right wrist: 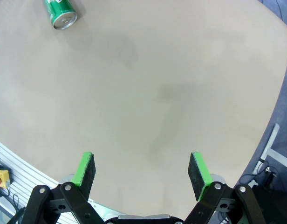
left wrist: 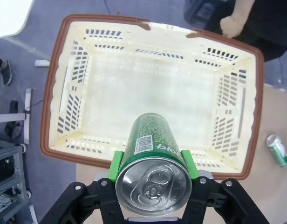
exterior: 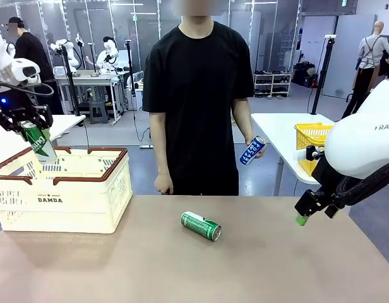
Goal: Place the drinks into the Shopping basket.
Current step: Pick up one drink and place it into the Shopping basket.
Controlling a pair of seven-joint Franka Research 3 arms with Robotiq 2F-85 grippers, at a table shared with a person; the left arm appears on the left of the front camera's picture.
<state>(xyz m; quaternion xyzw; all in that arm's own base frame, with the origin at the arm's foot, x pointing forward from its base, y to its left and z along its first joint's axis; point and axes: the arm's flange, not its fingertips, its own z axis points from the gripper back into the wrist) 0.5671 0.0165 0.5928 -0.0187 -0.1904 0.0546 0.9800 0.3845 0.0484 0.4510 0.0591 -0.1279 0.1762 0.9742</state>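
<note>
Looking across from the robot's side: a matte brown tabletop (exterior: 182, 271), and behind it an open lab floor with white side tables. A cream-white slotted plastic shopping basket (exterior: 74, 196) with a brown rim and "DAMDA" on its near wall stands at the table's left. A slim green metal can lying on its side (exterior: 201, 226) rests mid-table, well apart from the basket. A person in a black shirt stands at the far edge. The person's hand (exterior: 261, 150), on the scene's right, holds a blue can with white lettering (exterior: 251, 152) at hip height. A bright yellow mesh basket (exterior: 311, 136) sits on a white table far right.

The left gripper (exterior: 33, 128) hangs above the shopping basket's left end, clamped on a second green can (exterior: 40, 146), which is tilted with its top up. The right gripper (exterior: 303, 218) hovers low over the table's right side, fingers angled down-left.

Left wrist view: the camera looks down into the basket, its pale slotted floor in full view. The gripped can's pull-tab top faces the camera, green pads pressed on both flanks. The can's lower end is over the basket's interior, just inside the rim. The lying can shows at the right edge.

Right wrist view: plain tabletop below, jaws spread wide. The lying can is at the far upper left.
</note>
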